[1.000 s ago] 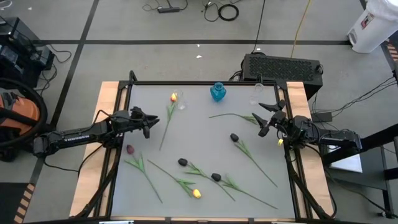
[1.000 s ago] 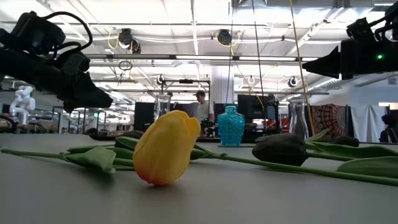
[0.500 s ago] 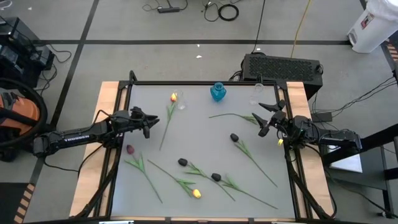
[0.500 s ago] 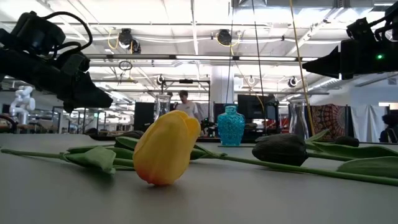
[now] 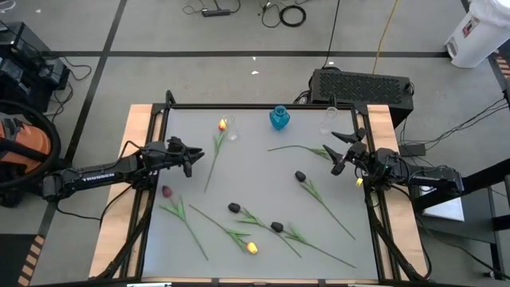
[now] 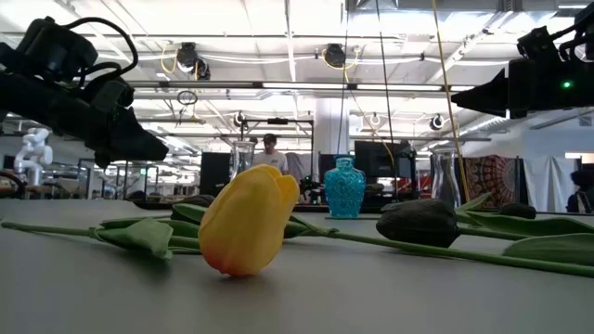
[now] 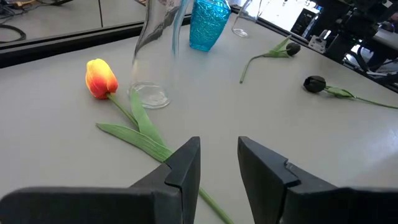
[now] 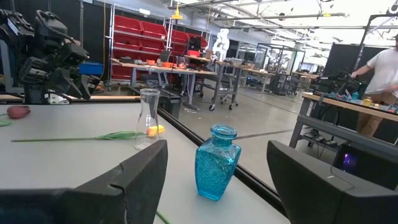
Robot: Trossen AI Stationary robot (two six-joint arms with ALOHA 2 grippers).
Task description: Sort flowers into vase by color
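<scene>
Left gripper [image 7: 217, 168] parted, empty, above yellow-red tulip [image 7: 101, 78] stem beside clear vase [image 7: 152, 50], far left. Right gripper [image 5: 344, 150] wide, empty, by a black tulip [image 5: 331, 154]. Likely light, limp, slippery stems; pinch mid-stem.
</scene>
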